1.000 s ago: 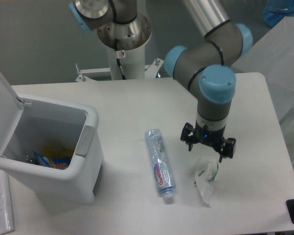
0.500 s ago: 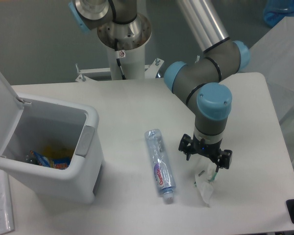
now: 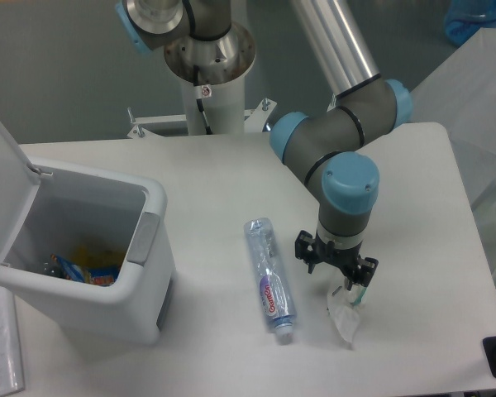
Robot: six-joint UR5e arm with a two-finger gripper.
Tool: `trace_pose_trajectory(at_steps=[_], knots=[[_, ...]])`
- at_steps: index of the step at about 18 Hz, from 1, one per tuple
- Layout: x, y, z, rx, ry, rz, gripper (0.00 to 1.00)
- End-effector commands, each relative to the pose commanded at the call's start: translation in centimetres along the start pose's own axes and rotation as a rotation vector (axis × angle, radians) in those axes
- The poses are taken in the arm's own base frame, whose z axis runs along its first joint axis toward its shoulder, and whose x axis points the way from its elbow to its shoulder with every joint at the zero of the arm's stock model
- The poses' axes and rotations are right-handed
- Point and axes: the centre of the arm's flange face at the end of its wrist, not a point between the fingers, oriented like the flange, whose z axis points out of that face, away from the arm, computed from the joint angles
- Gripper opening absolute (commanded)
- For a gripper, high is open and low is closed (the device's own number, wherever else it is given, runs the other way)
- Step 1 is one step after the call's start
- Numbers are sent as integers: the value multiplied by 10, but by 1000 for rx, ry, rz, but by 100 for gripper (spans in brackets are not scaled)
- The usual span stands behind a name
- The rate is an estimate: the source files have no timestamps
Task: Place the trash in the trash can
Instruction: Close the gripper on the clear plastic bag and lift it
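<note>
Nearest the table's (image 3: pixel 207 182) front edge, crumpled wrapper (image 3: pixel 345 313) lies directly under the gripper (image 3: pixel 336 277), fingers straddling its top end; can't tell how wide they're spread or whether they touch. Flattened bottle (image 3: pixel 270 278) lies just left. Open-lidded trash can (image 3: pixel 107 248) far left.

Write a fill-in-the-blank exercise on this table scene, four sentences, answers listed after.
1. The trash can stands with its lid ____.
2. The flattened bottle has a ____ cap at its near end.
3. The pincer hangs right over the crumpled ____, beside the bottle.
4. Seen from the camera, the bottle lies to the ____ of the trash can.

Missing words: open; blue; wrapper; right
</note>
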Motion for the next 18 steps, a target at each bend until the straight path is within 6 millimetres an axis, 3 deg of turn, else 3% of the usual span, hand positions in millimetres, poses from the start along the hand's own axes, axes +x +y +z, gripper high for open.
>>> trace_pose_trajectory(at_steps=[2, 7, 9, 15, 18], knots=[[-1, -3, -1, 4, -5, -31, 16], [-9, -9, -15, 28, -27, -62, 15], [-4, -16, -17, 35, -26, -55, 0], [-7, -20, -27, 50, -40, -64, 0], [-16, -28, -51, 96, -66, -124, 0]])
